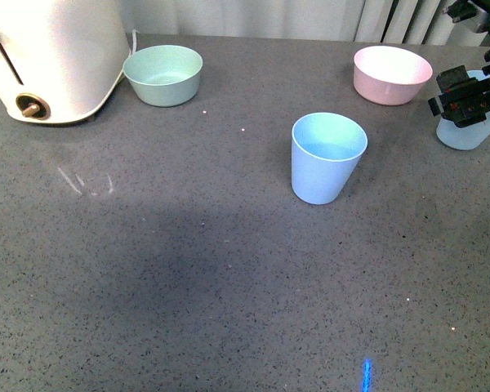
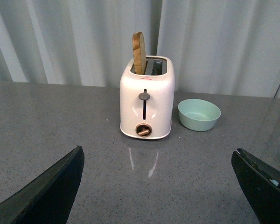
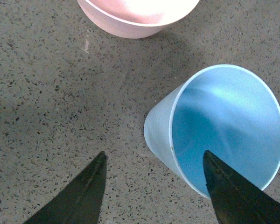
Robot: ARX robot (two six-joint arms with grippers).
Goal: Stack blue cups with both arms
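1. The left gripper [image 2: 156,154] is spread wide open, holding nothing, above the grey table [image 1: 188,286].
2. One blue cup [image 1: 328,158] stands upright mid-table, alone.
3. The second blue cup [image 3: 224,126] stands far right. The right gripper [image 3: 154,154] is open, one finger over the cup's mouth, the other outside its wall.
4. Farthest back are a pink bowl [image 1: 392,73], a mint bowl [image 1: 163,75] and a white toaster [image 1: 53,57].
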